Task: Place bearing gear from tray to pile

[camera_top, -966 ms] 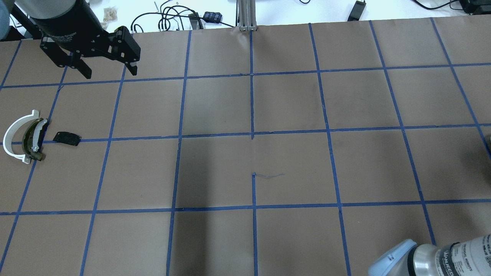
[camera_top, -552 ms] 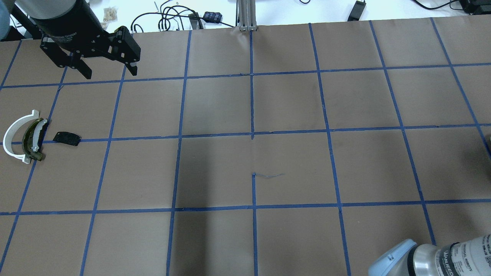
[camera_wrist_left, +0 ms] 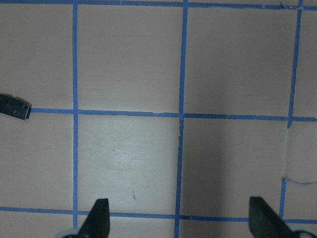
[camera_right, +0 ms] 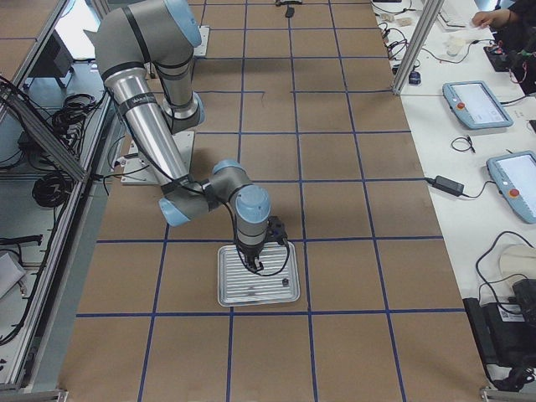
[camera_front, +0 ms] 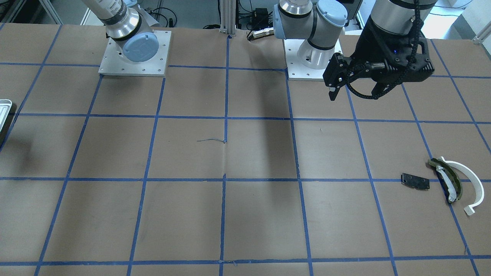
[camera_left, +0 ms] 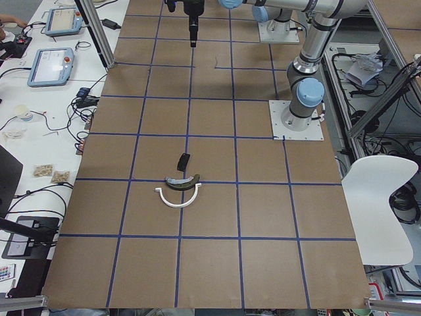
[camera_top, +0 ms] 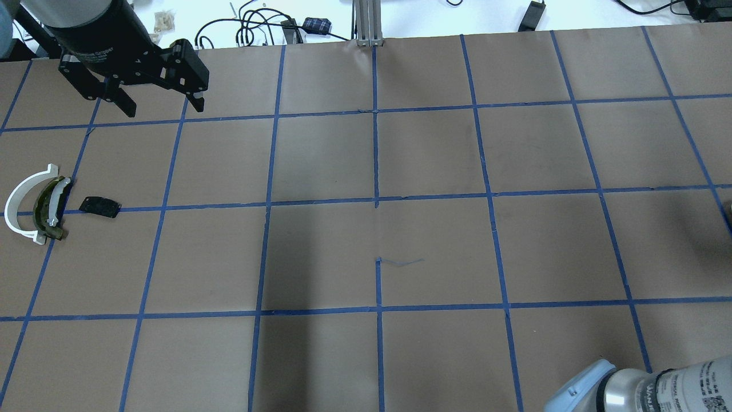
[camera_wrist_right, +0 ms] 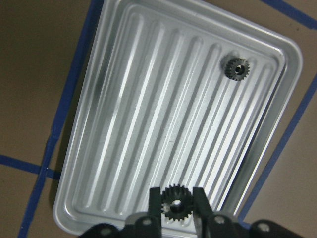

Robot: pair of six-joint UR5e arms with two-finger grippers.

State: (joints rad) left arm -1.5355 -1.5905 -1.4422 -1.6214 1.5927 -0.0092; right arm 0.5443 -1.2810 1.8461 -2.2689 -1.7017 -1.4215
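The ribbed silver tray (camera_wrist_right: pixel 148 99) fills the right wrist view and lies at the table's end in the exterior right view (camera_right: pixel 226 293). My right gripper (camera_wrist_right: pixel 173 206) is shut on a small black bearing gear (camera_wrist_right: pixel 173 201) over the tray's near rim. A second black gear (camera_wrist_right: pixel 236 68) lies in the tray's far corner. The pile lies on the left of the overhead view: a white arc strip (camera_top: pixel 17 200), an olive curved piece (camera_top: pixel 48 209) and a black plate (camera_top: pixel 99 206). My left gripper (camera_top: pixel 164 110) is open and empty, well behind the pile.
Brown paper with a blue tape grid covers the table (camera_top: pixel 377 171). An aluminium post (camera_top: pixel 366 23) stands at the far edge, with cables behind it. Both arm bases (camera_front: pixel 134 50) show at the top of the front-facing view. The tray's corner (camera_front: pixel 4 109) shows at that view's left edge.
The right arm's elbow has shifted slightly down and left at the bottom of the overhead view. The left gripper has barely moved. The pile is unchanged.
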